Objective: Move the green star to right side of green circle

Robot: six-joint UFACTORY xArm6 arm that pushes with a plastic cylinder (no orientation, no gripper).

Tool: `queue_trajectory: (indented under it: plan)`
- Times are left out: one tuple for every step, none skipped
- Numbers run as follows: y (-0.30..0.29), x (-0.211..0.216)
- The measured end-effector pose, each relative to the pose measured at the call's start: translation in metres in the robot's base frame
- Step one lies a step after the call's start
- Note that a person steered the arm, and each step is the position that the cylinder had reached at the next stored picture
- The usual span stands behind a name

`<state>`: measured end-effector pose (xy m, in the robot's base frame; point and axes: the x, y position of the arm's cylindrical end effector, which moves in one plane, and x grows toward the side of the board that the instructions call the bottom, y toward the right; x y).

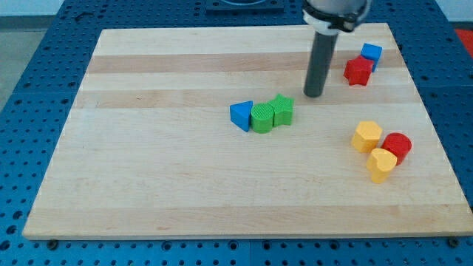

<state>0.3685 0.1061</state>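
Rod ends in my tip (pixel 313 94), bare and touching nothing, apart from the green star (pixel 281 109) toward the view's upper right. Green star sits against the green circle (pixel 261 117) on its right. Placement appears complete; 0 pushes seem outstanding.

Green star (pixel 281 109) seen flat on board near centre, pressed against view's right side of green circle (pixel 261 117). Green circle, ridged-topped cylinder, set upright, touched on view's left by blue triangle (pixel 241 115).
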Motion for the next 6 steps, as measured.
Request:
queue_trajectory:
  plan:
    - [-0.031, -0.012]
    - [-0.069, 0.000]
    - [-0.085, 0.020]
    - [-0.083, 0.024]
    - [-0.066, 0.024]
    - [-0.047, 0.024]
